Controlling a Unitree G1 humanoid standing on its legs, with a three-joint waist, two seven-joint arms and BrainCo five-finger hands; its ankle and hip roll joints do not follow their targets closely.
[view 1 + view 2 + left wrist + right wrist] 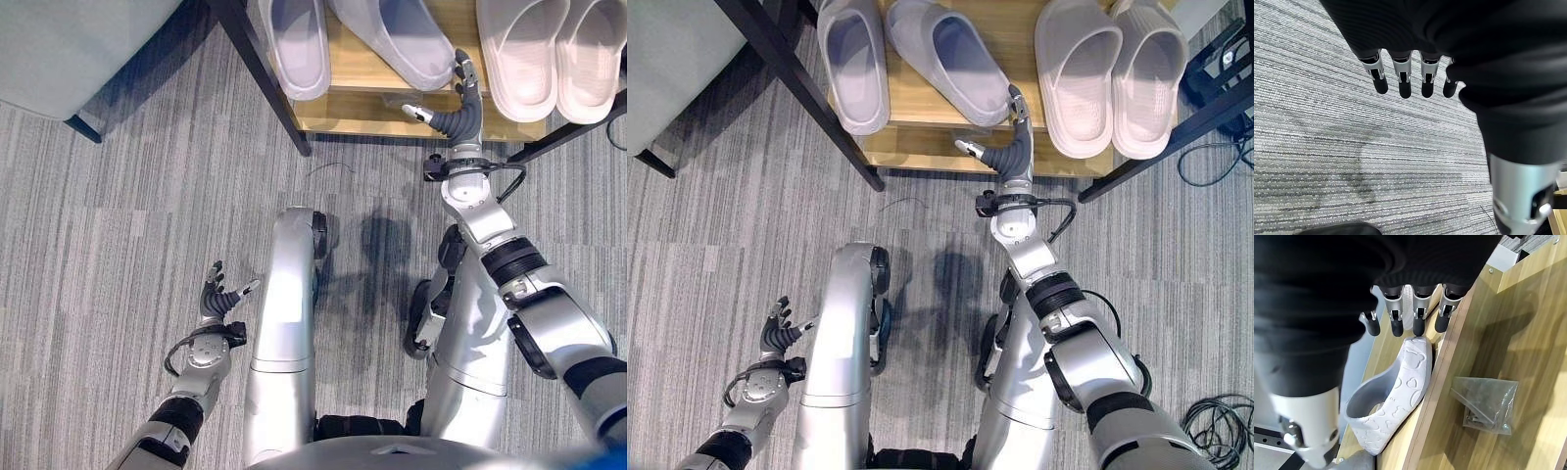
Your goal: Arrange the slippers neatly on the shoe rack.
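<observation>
Carpet (pixel 118 196) lies nearest, where the left hand (pixel 221 299) hangs idle, fingers relaxed and holding nothing. Farther out, the right hand (pixel 1011 137) reaches to the shoe rack (pixel 921 137), fingers straight and spread, tips at the heel of the skewed grey slipper (pixel 945 59). The step looks like straightening: next it needs a turn to sit parallel with the other grey slipper (pixel 854 64). Four slippers are counted: two grey, two pale pink slippers (pixel 1107 73).

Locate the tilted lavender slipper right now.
In the left eye view the tilted lavender slipper lies on the wooden shoe rack, between its straight mate and the pink pair, beside the open right hand.
</observation>
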